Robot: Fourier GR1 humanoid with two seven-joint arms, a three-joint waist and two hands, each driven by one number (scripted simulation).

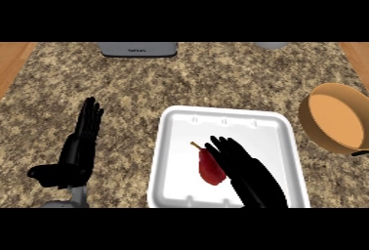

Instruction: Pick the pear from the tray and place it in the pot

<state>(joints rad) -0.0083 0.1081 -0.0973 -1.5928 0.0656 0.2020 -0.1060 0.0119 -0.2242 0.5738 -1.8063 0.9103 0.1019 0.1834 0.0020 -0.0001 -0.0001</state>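
A dark red pear (210, 168) with a short stem lies on the white tray (220, 121), stem pointing up-left. My right hand (249, 171) lies over the tray just right of the pear, fingers straight and open, their left edge touching or overlapping the fruit. An orange-brown pot (334, 121) stands at the right edge of the counter, its right side cut off by the view. My left hand (78, 149) rests open on the counter left of the tray, fingers up.
A grey appliance (139, 49) stands at the back edge of the speckled granite counter (216, 78). A second grey object (272, 45) shows at the back right. Wooden edges frame the counter at both sides.
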